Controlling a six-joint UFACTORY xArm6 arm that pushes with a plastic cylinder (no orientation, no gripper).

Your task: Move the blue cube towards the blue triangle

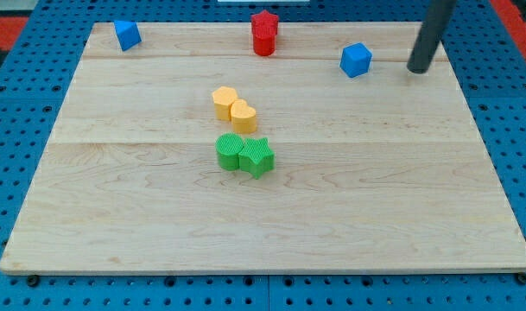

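Observation:
The blue cube (pixel 356 60) sits near the view's top right on the wooden board (pixel 263 216). The blue triangle (pixel 127 34) sits at the board's top left corner, far to the left of the cube. My tip (pixel 417 69) is a dark rod coming down from the top right; its end rests on the board just right of the blue cube, a short gap apart from it.
A red star block (pixel 264 34) stands at the top middle, just behind the line between cube and triangle. Two yellow blocks (pixel 234 108) touch each other at the centre. A green cylinder (pixel 229 151) and a green star (pixel 258 156) sit just below them.

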